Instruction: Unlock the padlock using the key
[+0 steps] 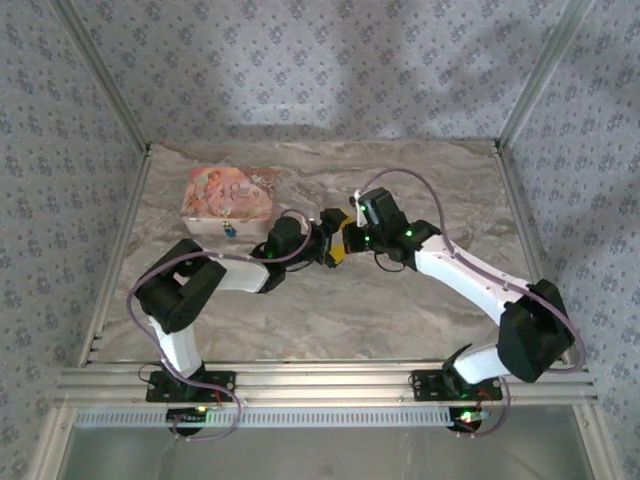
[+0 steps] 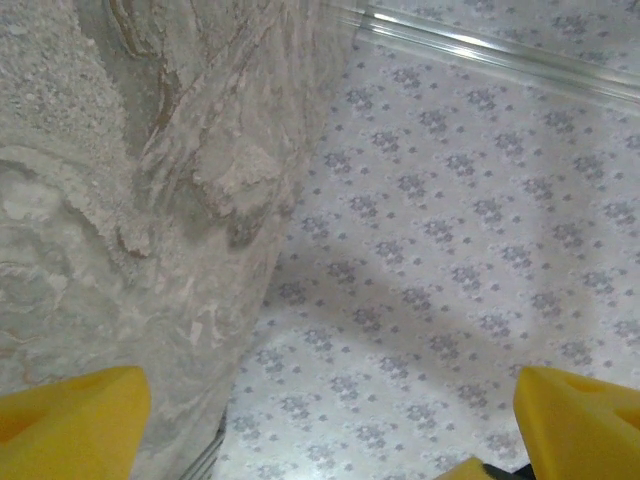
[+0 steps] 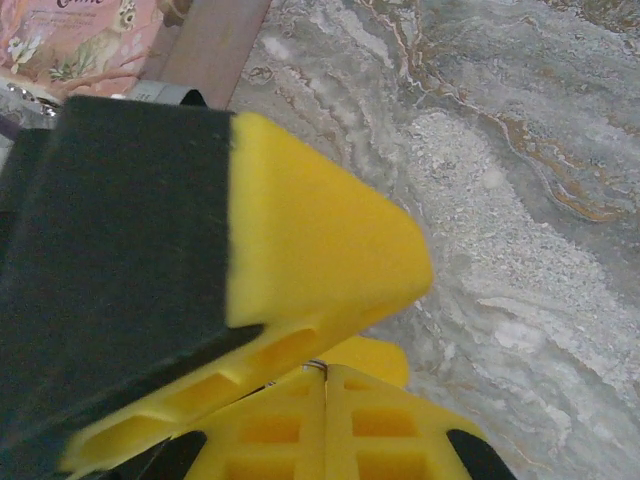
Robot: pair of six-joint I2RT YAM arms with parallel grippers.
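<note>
Your left gripper (image 2: 325, 430) has its yellow fingers (image 2: 70, 420) spread wide, pointing across the marble table (image 2: 120, 200) toward the flowery wall (image 2: 450, 200). Your right gripper (image 3: 326, 400) has its fingers pressed together, with a tiny metal sliver (image 3: 318, 365) at the seam, and I can't tell if that's the key. From above, both grippers sit nose to nose mid-table, and the padlock (image 1: 230, 230) looks like that small thing on the front of the pink box (image 1: 228, 192) at back left, apart from both.
</note>
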